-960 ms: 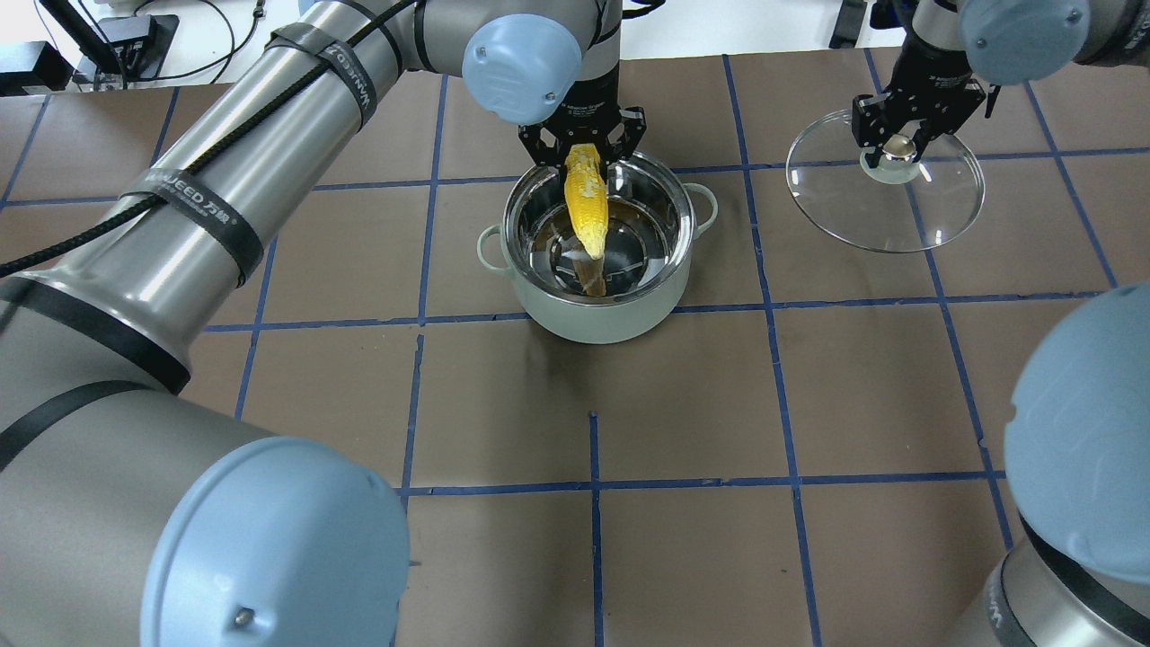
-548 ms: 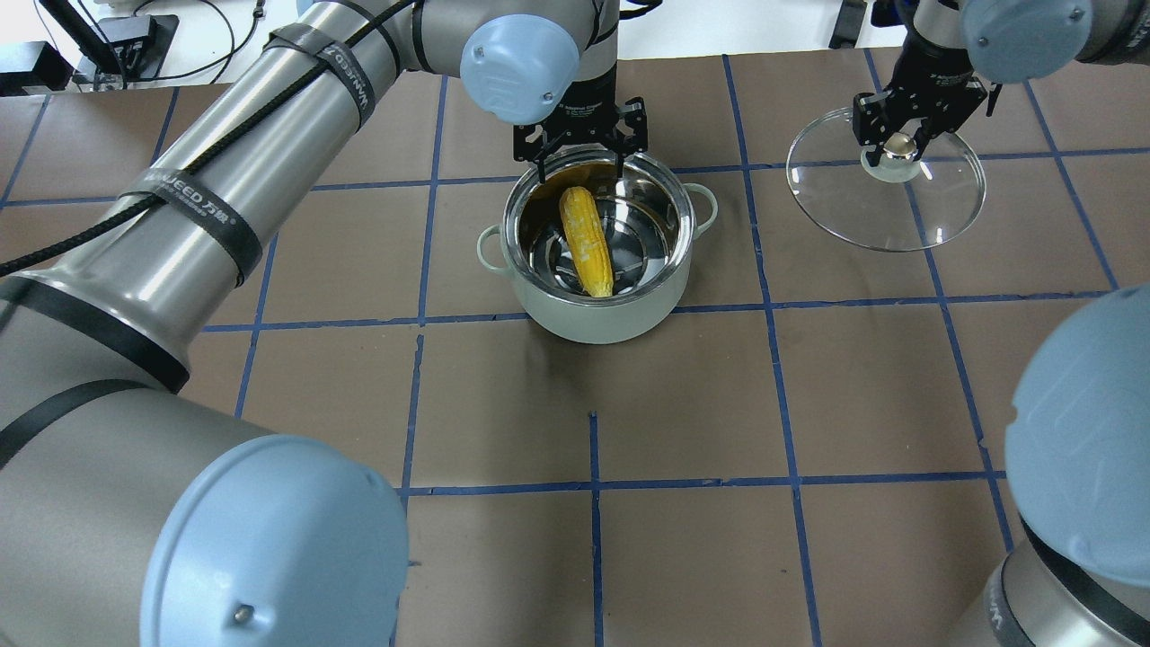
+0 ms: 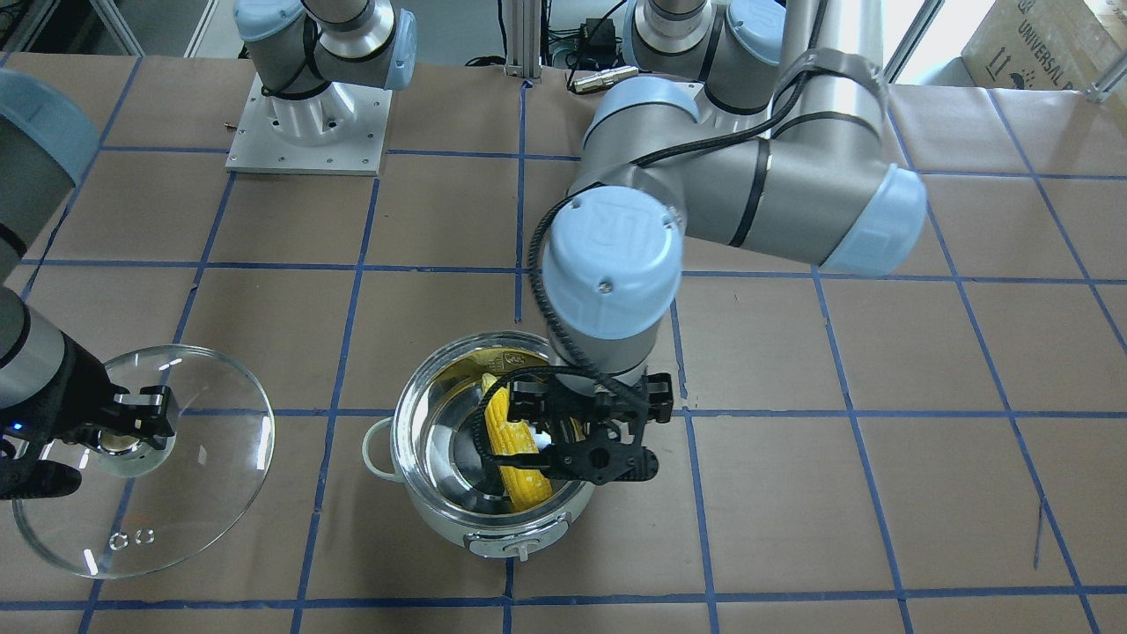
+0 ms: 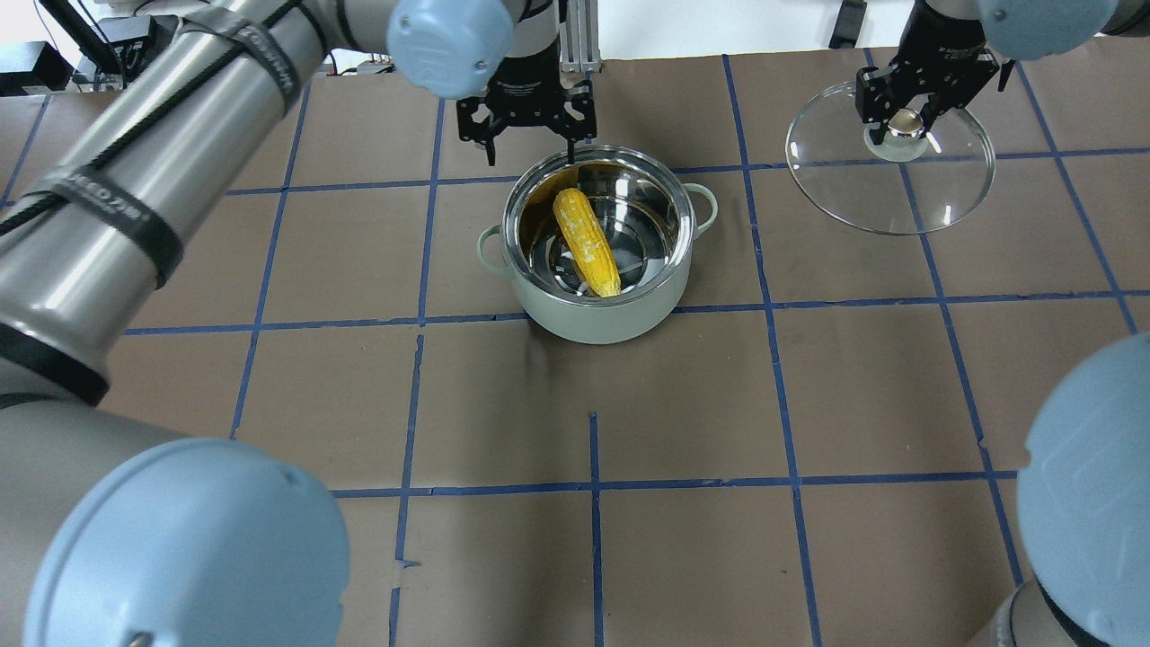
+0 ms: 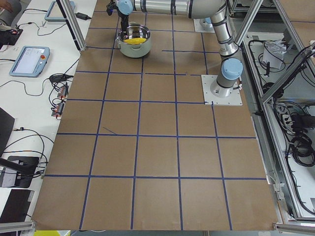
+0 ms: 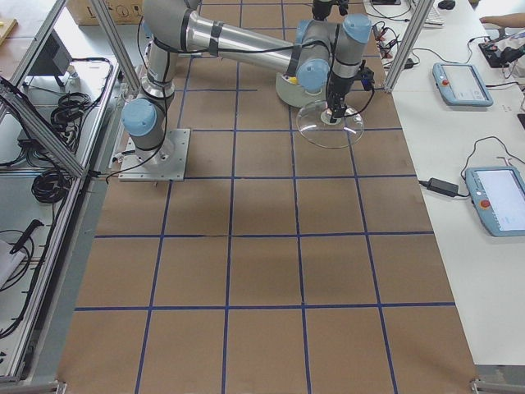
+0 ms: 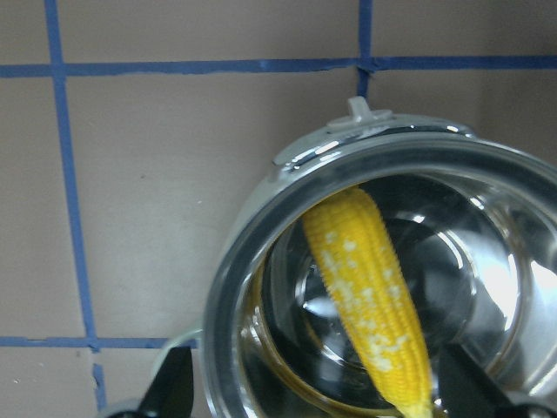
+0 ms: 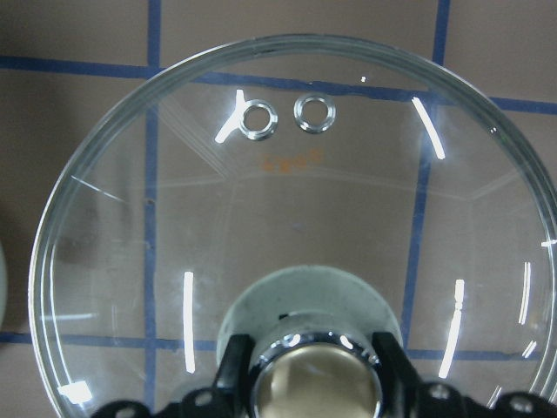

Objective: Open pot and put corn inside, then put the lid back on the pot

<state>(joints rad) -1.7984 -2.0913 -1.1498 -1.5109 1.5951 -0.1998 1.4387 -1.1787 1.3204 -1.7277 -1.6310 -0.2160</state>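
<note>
The pot [image 4: 595,322] stands uncovered at the middle of the table's far part. The corn [image 4: 586,241] lies inside it, tip toward the near rim, and also shows in the left wrist view [image 7: 365,296] and the front view [image 3: 504,424]. My left gripper [image 4: 530,148] is open and empty, above the pot's far rim. My right gripper [image 4: 906,126] is shut on the lid's knob and holds the glass lid [image 4: 898,193] off the table, to the right of the pot. The lid fills the right wrist view [image 8: 305,200].
The pot's control knob [image 3: 519,550] faces away from the robot. The table is brown paper with a blue tape grid [image 4: 593,485]. My left arm [image 4: 135,180] reaches across the table's left half. Tablets and cables lie on side benches [image 6: 500,197].
My left gripper let go of the corn, which dropped to lie in the pot. The gripper then rose and moved a little to the left. The right gripper and lid shifted slightly.
</note>
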